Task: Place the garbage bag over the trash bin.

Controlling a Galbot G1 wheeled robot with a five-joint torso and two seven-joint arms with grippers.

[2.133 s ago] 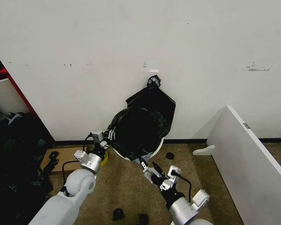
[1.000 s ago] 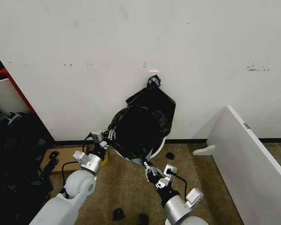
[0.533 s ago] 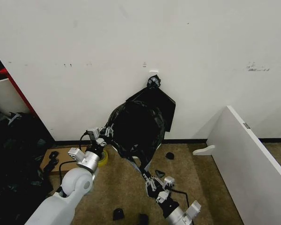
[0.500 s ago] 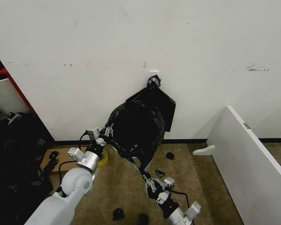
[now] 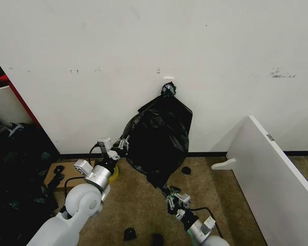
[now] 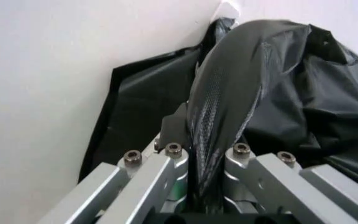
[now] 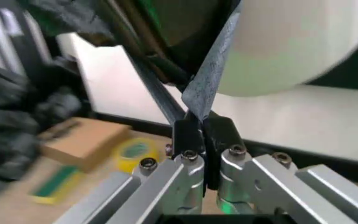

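The garbage bag (image 5: 159, 141) draped over the trash bin (image 7: 291, 46) is pinched at opposite edges by the left end effector (image 5: 124, 144) and right end effector (image 5: 168, 193), so even tension should be kept.

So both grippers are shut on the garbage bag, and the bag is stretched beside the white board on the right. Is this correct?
Not quite. The left gripper and right gripper are both shut on the garbage bag, but the head view shows the bag stretched against the wall, well apart from the white board.
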